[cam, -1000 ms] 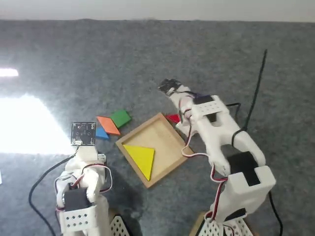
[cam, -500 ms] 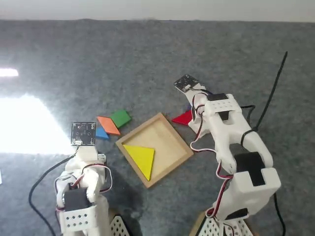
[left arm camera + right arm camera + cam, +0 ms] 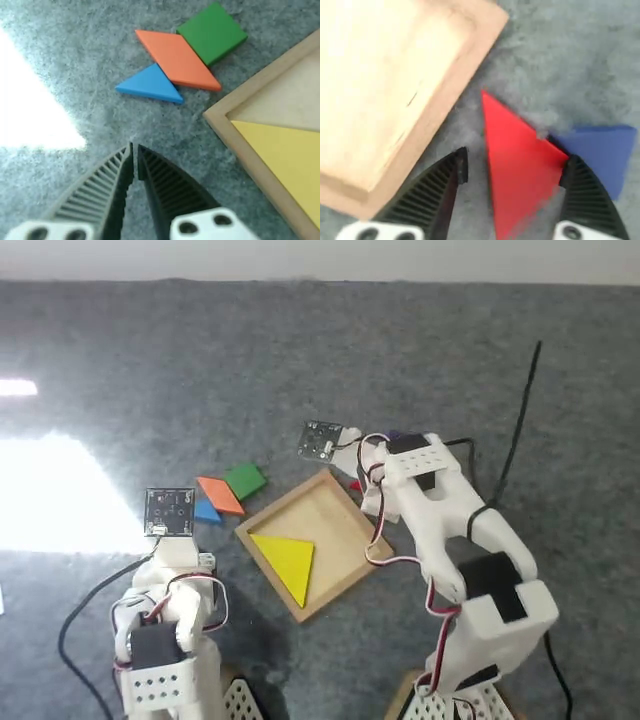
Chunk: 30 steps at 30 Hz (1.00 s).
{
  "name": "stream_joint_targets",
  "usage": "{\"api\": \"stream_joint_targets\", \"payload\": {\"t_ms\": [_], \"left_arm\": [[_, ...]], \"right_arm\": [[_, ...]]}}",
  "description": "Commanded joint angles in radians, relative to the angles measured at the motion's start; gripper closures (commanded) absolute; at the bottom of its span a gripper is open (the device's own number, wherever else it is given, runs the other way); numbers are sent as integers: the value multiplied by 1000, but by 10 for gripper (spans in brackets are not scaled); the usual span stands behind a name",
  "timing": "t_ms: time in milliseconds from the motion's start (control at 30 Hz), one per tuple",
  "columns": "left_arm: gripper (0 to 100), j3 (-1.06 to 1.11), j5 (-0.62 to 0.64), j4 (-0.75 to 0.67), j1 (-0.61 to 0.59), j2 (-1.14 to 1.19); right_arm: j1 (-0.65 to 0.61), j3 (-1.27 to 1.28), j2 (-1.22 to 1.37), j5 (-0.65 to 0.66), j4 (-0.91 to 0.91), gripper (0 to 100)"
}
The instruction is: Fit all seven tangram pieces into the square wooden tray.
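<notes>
The square wooden tray (image 3: 281,501) lies on the grey bench (image 3: 150,370) between the two arms, turned so that one corner points away from them. Inside it the yellow triangle (image 3: 287,558) lies flat against the rim on the side nearer to the left arm (image 3: 165,620), and the rest of the tray floor is bare wood. Three pieces lie together on the bench just beside the tray, on its left and far side: the green square (image 3: 245,480), the orange parallelogram (image 3: 220,494) which touches it, and the small blue triangle (image 3: 206,510) which touches the parallelogram on the other side. The left end effector (image 3: 135,150) hovers low over the bench near these pieces, its two fingers pressed together with nothing between them; the blue triangle (image 3: 150,85) is a little ahead of the tips, and the tray rim (image 3: 238,145) runs beside it. The right arm (image 3: 440,510) leans over the right corner of the tray. The right end effector (image 3: 515,165) is spread wide, one finger on each side of the red triangle (image 3: 517,160), which lies flat on the bench just outside the tray (image 3: 385,75). A dark blue piece (image 3: 600,150) touches the red triangle at one corner, beside the far finger; whether that finger already touches the red piece I cannot tell.
</notes>
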Motion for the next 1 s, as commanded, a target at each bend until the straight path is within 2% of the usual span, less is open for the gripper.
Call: {"api": "stream_joint_targets", "payload": {"t_ms": [0,267,500,767,967], "left_arm": [[986,-13,2,3,-6,-18],[986,-13,2,3,-6,-18],[986,-13,2,3,-6,-18],[986,-13,2,3,-6,-18],[986,-13,2,3,-6,-18]], "right_arm": [[-8,-18,13,43,-36,699],[19,-20,16,34,-31,701],[47,-89,16,-60,-30,700],[64,-112,73,-60,-38,702],[104,-249,163,-63,56,702]]}}
